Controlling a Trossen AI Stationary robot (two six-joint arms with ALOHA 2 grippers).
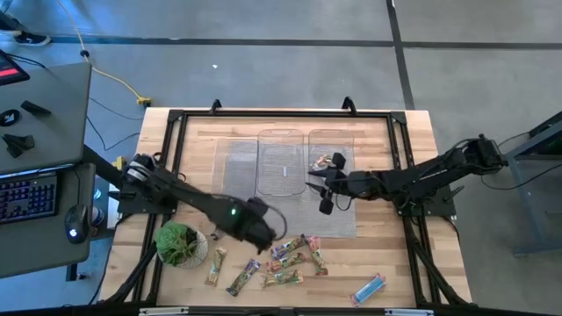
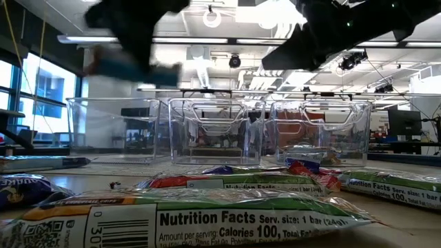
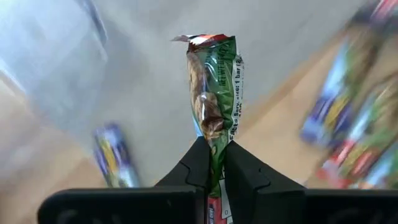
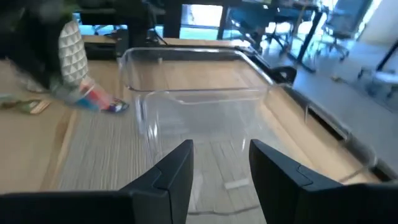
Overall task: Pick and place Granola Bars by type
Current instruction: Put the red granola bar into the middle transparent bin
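My left gripper (image 3: pixel 214 158) is shut on a green-wrapped granola bar (image 3: pixel 214 87); in the high view it (image 1: pixel 262 232) hangs above the near edge of the grey mat (image 1: pixel 230 189), beside the loose bars. Several other granola bars (image 1: pixel 290 262) lie flat on the wood near the table's front edge, and a blue one (image 1: pixel 369 287) lies farther right. My right gripper (image 1: pixel 323 190) stands open above the mat, over the front part of the right-hand clear tray (image 1: pixel 332 145), with nothing between its fingers (image 4: pixel 180 168). My left gripper pinches the green bar's two flat faces near one end (image 3: pixel 216 146) between its two fingers. The fingers point steeply down and lie along the bar. The bar hangs out past the fingertips, lifted clear of the table.
Three clear trays (image 2: pixel 213 131) stand side by side on the mat at the table's middle; the right one holds a small bar (image 1: pixel 327 161). A potted green plant (image 1: pixel 180 244) stands at the front left, close to my left arm. A black frame (image 1: pixel 281 114) borders the table.
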